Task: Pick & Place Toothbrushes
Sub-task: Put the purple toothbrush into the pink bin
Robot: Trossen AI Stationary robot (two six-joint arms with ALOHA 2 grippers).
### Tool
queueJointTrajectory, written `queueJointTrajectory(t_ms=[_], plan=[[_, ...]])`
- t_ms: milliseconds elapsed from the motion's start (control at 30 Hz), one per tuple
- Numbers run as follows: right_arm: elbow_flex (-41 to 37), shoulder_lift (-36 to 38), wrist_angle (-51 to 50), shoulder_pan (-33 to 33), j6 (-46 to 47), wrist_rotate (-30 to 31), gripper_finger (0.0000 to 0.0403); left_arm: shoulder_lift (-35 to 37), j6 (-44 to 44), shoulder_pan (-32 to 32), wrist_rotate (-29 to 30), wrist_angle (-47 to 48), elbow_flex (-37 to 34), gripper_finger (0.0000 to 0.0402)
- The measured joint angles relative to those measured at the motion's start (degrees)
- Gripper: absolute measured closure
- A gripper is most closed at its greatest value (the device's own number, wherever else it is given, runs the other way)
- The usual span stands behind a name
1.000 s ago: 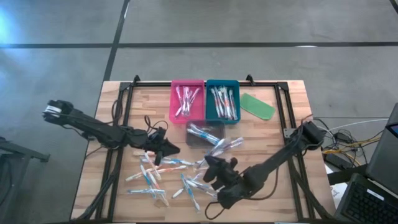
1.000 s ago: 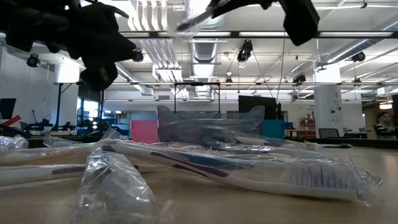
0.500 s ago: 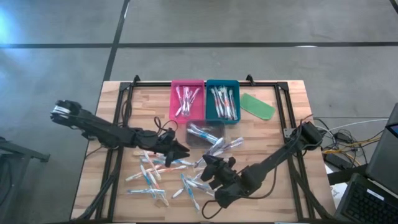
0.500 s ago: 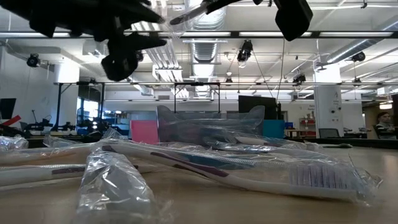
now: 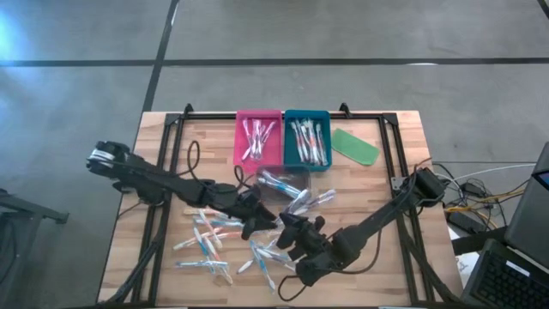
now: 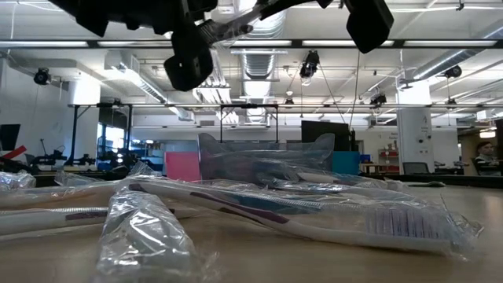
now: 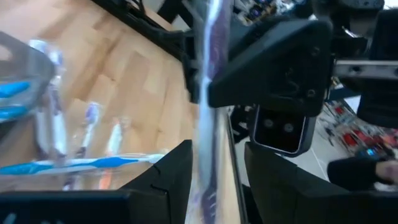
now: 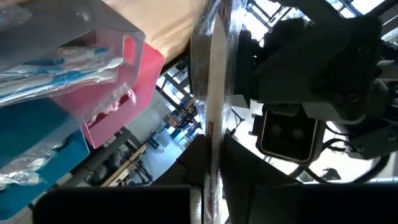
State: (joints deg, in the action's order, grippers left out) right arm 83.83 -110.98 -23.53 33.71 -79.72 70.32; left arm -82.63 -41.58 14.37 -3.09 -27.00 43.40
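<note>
So the wrapped toothbrush (image 8: 214,99) is up in the air above the middle of the surface (image 5: 386,167), pinched at one end by the right hand (image 5: 283,230), fingers pressed tight on it. From table height you can see it (image 6: 236,23) sticking out of that hand high up, angled toward the other arm.

Change from a second ago: the left hand (image 5: 260,222) was already near the middle, and it's slid a bit closer until it's face to face with the right one, nearly touching. Its fingers (image 7: 171,180) have also spread apart, and the toothbrush (image 7: 208,112) now runs straight down the gap between them. Can't tell if either finger is actually touching the wrapper. The right hand has barely budged in that time.

Everything else looks the same as before. The loose toothbrushes (image 5: 210,245) are still strewn over the near half of the surface in their crinkly wrappers, a few lie in the clear tray (image 5: 283,183) in the middle, and more sit in the pink bin (image 5: 257,137) and the teal bin (image 5: 307,139) at the far side. Flat green piece (image 5: 355,146) is just beside the teal bin.
</note>
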Motion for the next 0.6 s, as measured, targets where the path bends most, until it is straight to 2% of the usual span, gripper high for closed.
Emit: queueJointTrajectory(t_ms=[333,433,600], plan=[[0.0,0.1,0.0,-0.1,0.0,0.0,0.038,-3.7,3.6,-0.1,-1.3,0.1,3.4,0.0254],[0.0,0.1,0.1,-0.1,0.0,0.0,0.038,-3.7,3.9,-0.1,-1.8,0.2,3.5,0.0269],[0.0,0.1,0.2,-0.1,0.0,0.0,0.038,-3.7,4.9,-0.2,-1.8,0.3,3.4,0.0317]])
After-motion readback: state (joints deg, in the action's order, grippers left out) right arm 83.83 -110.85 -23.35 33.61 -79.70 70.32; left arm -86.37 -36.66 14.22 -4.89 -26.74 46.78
